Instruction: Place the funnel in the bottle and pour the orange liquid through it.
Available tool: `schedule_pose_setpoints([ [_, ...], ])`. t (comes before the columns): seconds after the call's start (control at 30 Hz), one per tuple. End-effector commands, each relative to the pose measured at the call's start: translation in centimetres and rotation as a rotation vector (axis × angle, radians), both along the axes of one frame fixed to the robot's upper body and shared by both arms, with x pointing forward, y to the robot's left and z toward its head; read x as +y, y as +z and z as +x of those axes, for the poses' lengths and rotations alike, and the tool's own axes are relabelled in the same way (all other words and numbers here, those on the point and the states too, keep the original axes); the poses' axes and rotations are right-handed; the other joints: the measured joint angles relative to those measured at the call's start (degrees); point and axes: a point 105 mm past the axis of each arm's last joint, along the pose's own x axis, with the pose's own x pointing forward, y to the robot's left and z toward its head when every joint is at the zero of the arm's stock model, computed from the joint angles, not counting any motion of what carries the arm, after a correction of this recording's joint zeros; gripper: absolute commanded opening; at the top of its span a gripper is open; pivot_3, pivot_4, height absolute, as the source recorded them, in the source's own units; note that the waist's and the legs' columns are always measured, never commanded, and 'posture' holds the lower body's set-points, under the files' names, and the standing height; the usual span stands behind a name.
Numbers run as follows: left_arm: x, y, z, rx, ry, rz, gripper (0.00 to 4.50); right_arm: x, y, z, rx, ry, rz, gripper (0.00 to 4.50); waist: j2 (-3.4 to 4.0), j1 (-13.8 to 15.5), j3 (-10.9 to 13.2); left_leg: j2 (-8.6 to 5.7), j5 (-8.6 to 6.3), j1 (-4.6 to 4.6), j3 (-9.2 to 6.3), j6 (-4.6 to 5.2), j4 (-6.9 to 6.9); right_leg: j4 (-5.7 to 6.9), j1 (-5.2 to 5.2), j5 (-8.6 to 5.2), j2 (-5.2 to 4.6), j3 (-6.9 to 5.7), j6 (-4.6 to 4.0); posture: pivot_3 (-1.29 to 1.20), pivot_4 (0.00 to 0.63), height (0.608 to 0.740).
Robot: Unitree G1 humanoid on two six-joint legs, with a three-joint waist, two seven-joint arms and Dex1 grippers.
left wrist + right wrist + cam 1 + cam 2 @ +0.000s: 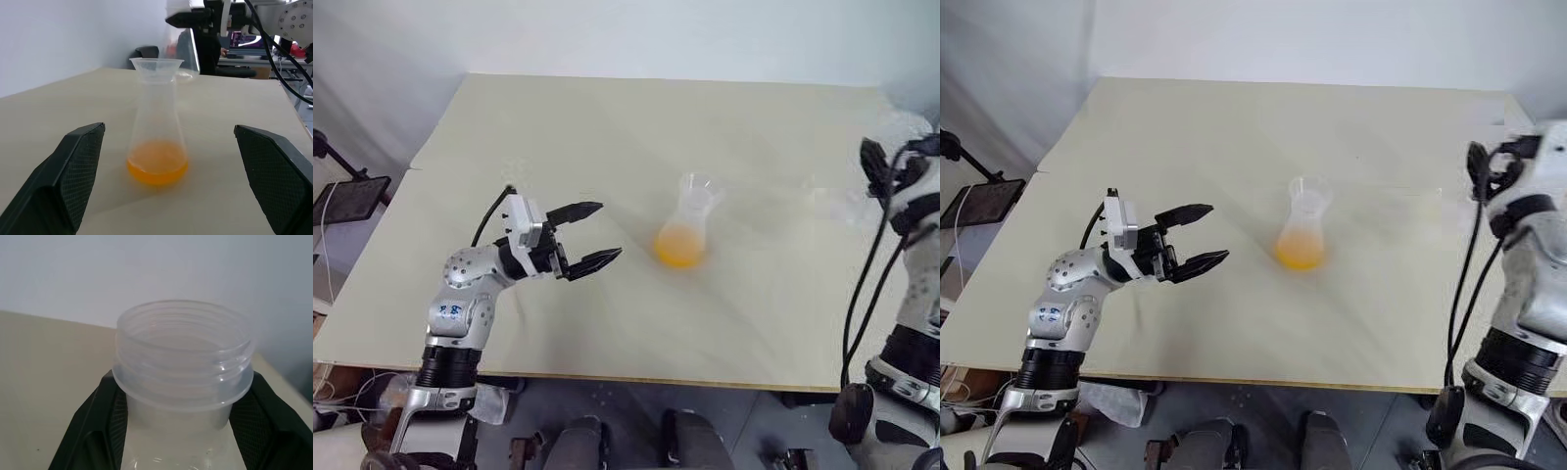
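Funnel (156,68) seated in the neck of a clear conical flask (688,230), standing just ahead of the spread left pincer (590,235).
Its cone mouth opens upward and its long axis runs straight up and down, in line with the upright flask, whose flared base rests on the pale counter (607,147) with the orange liquid (157,169) pooled at the bottom. In the left wrist view the flask stands between the two black fingers (73,171), apart from both. The right pincer (181,431), out near the counter's right edge and well apart from that flask, is clamped on the milky bottle (183,357) just under its wide threaded neck, mouth upward, a finger on either side of it.
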Motion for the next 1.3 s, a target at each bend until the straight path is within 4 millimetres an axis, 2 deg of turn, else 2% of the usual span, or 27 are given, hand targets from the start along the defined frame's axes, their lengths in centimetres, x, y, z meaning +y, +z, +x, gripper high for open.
schedule_pose_setpoints([
  [0.03, -0.4, 0.8, 0.0, -0.036, -0.025, 0.001, 4.50, -2.8, -0.5, -0.4, -0.009, -0.075, 0.051, 2.43, 0.00, -0.1, 0.0, 0.00, 0.00, 0.02, 0.04, 0.00, -0.02, 0.00, -0.01, 0.00, 0.01, 0.00, 0.00, 0.00, 0.150, 0.740],
  [0.13, -0.5, 0.8, 0.1, -0.038, -0.031, 0.004, 4.50, -3.1, -1.2, 0.1, -0.001, -0.017, 0.066, 2.43, 0.01, -0.3, 0.0, 0.01, 0.02, 0.03, 0.16, 0.02, -0.08, 0.00, -0.08, 0.00, 0.05, 0.00, 0.00, 0.00, 0.150, 0.740],
  [0.3, -0.5, 0.7, 0.0, -0.035, -0.029, 0.000, 4.50, -4.3, -2.7, 0.9, 0.038, -0.017, 0.078, 2.43, 0.01, -0.3, 0.0, 0.05, 0.02, 0.07, 0.21, 0.03, -0.12, 0.01, -0.10, 0.00, 0.03, 0.01, 0.00, 0.00, 0.150, 0.740],
  [0.53, -0.6, 0.6, -0.2, -0.030, -0.028, -0.004, 4.50, -5.0, -2.9, 1.3, -0.006, -0.027, 0.092, 2.43, 0.01, -0.1, 0.0, 0.04, 0.02, 0.05, 0.18, 0.03, -0.03, 0.00, -0.05, 0.00, -0.02, 0.03, 0.00, 0.00, 0.150, 0.740],
  [0.7, -0.4, 0.6, -0.2, -0.028, -0.022, -0.003, 4.50, -4.8, -2.4, 0.9, -0.002, -0.006, 0.067, 4.10, 0.01, -0.1, 0.0, 0.06, 0.02, 0.05, 0.17, 0.03, -0.03, 0.00, -0.05, 0.00, -0.07, 0.06, 0.01, 0.00, 0.150, 0.740],
  [0.73, -0.4, 0.5, -0.2, -0.027, -0.021, -0.002, 4.50, -5.0, -2.3, 0.6, 0.004, -0.012, 0.049, 4.48, 0.01, -0.1, 0.0, 0.05, 0.02, 0.04, 0.16, 0.03, -0.03, 0.00, -0.05, 0.00, -0.08, 0.06, 0.01, 0.00, 0.150, 0.740],
  [0.87, -0.3, 0.5, -0.2, -0.026, -0.020, -0.001, 4.50, -5.3, -0.9, -0.5, -0.065, -0.018, -0.020, 4.48, 0.01, 0.1, 0.0, 0.03, 0.02, 0.01, 0.13, 0.03, -0.02, 0.00, -0.05, 0.00, -0.08, 0.07, 0.01, 0.00, 0.150, 0.740],
  [1.0, 0.0, 0.5, -0.2, -0.025, -0.015, 0.006, 4.50, -5.5, -1.8, -1.7, 0.010, 0.061, -0.044, 4.48, 0.01, 0.2, 0.0, 0.04, 0.02, 0.01, 0.11, 0.03, -0.03, -0.03, -0.04, 0.00, -0.07, 0.06, 0.01, 0.00, 0.150, 0.740],
  [1.13, 0.8, 0.3, -0.1, -0.021, 0.008, 0.019, 4.50, -5.3, -2.4, -4.0, 0.042, 0.168, -0.128, 4.48, 0.01, 0.3, 0.0, 0.04, 0.02, 0.01, 0.08, 0.04, -0.03, -0.07, 0.00, 0.00, -0.08, 0.06, 0.01, 0.00, 0.150, 0.740],
  [1.3, 2.0, -0.2, -0.3, -0.004, 0.040, 0.034, 4.50, -5.6, -2.9, -6.8, 0.043, 0.228, -0.149, 4.48, 0.01, 0.2, 0.0, 0.05, 0.02, 0.03, 0.15, 0.04, -0.04, -0.12, 0.02, 0.00, -0.09, 0.06, 0.01, 0.00, 0.150, 0.740],
])
